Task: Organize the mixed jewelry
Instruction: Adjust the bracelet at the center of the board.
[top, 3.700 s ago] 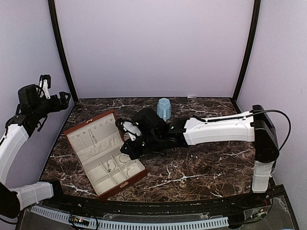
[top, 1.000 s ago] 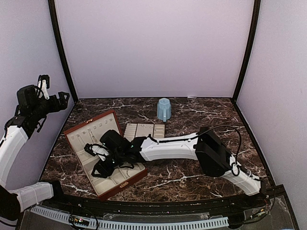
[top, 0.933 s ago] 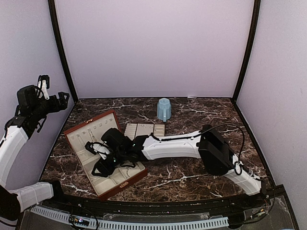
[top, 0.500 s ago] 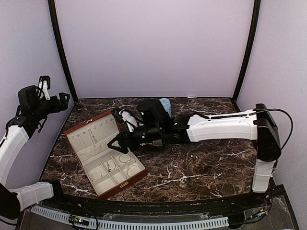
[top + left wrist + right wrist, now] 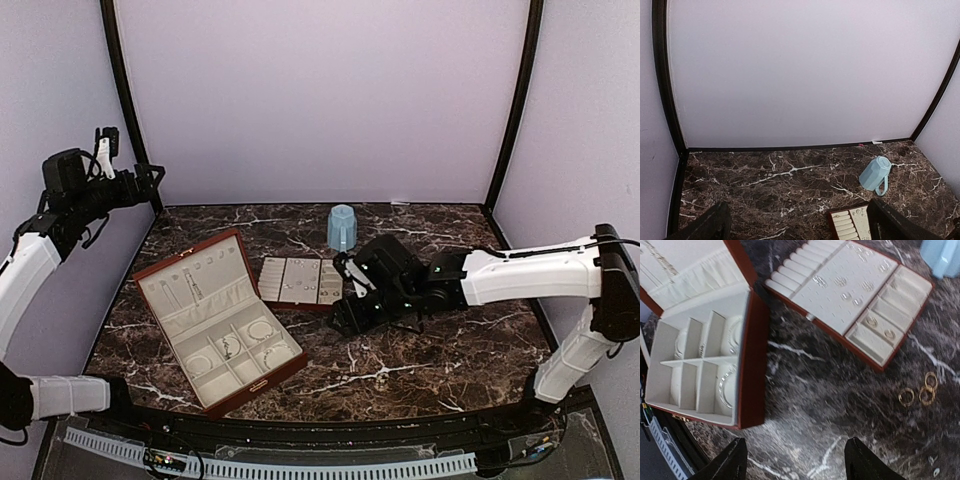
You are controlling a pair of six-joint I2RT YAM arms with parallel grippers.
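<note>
Right claw (image 5: 799, 460): jaws apart with nothing between them; it hovers over the bare marble table (image 5: 840, 405) beside the slotted tray (image 5: 827, 307) and touches nothing.
Left claw (image 5: 800, 227): spread wide and empty, held high by the left wall, pointing nearly level toward the back wall.
Loose rings (image 5: 928, 388): three lie close together on the marble, just off the tray's corner.
In the tray: two more rings (image 5: 871, 321) in the small end pockets, tiny studs (image 5: 840, 282) on the flat panel.
Open box (image 5: 752, 365): bracelets (image 5: 726, 385) sit curled in its compartments.
Mug (image 5: 342, 228): behind the tray.
Hard to make out: pieces on the box lid are blurred; from above the jewelry is mere specks; both claws' fingers are cut off at the frame edge.
</note>
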